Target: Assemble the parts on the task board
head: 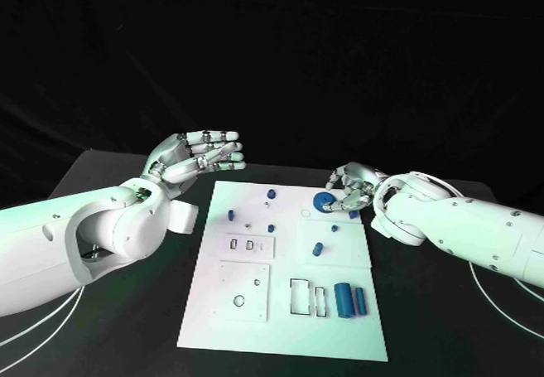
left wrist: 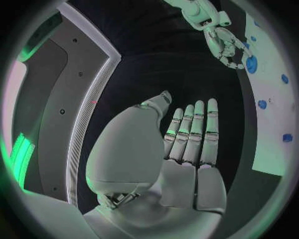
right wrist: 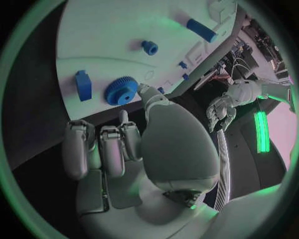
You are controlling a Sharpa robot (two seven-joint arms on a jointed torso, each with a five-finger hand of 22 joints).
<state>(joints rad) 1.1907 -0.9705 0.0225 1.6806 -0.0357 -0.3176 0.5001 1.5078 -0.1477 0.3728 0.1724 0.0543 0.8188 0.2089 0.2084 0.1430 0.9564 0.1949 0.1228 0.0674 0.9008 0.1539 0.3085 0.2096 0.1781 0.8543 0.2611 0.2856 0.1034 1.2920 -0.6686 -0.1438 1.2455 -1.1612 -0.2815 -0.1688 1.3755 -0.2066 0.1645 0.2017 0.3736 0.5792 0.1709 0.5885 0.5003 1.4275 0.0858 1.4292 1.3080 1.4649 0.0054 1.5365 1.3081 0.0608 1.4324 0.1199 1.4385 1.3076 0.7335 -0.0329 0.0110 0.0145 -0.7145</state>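
Where right robot hand perhaps touches it, toothed blue gear; left robot hand wide, empty.

black table, white task board lying flat mid-table

Right hand fingers covered part of blue gear near task board far edge; contact could not be told

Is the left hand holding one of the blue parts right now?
No, the left hand is open, fingers straight and nothing in its palm, off the task board.
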